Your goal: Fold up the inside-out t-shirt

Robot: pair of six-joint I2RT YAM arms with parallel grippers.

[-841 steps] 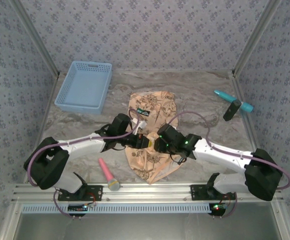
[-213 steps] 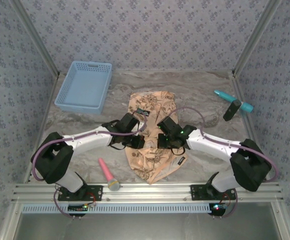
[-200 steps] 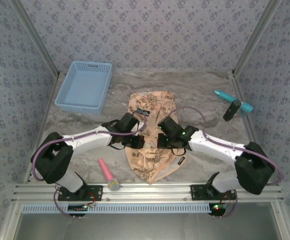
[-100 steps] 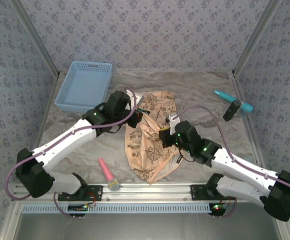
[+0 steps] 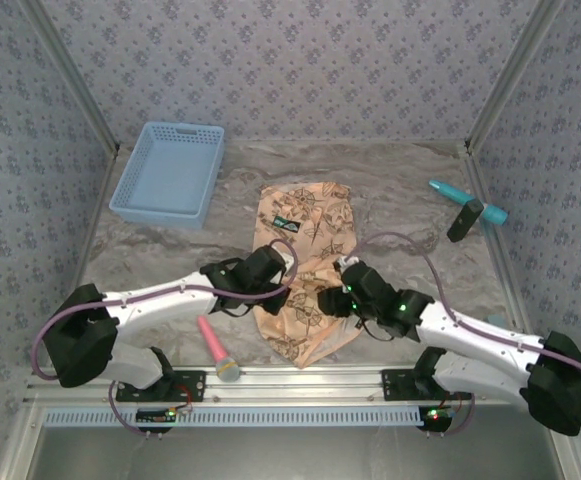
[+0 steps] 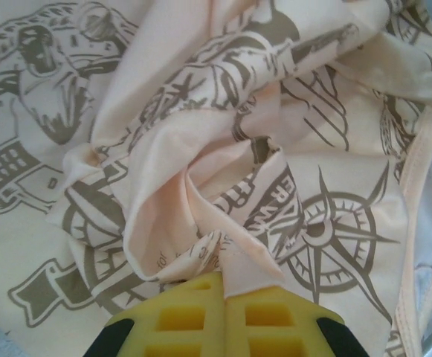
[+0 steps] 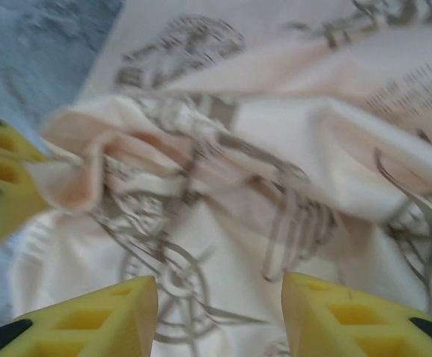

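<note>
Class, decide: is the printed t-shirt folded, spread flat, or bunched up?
Bunched up: the t-shirt lies as a narrow, crumpled strip, and the left end effector pinches a gathered ridge of cloth.

Only partial text was readable. Left wrist view: on the inside-out t-shirt (image 6: pixel 163 82), a printed banner (image 6: pixel 271 204) just beside the compass rose (image 6: pixel 321 232) carried letters that looked like "ERM", the rest lost in a fold. Top view: the dark label (image 5: pixel 288 224) at the shirt's far end was too small to read. Right wrist view: the print lettering was blurred.
</note>
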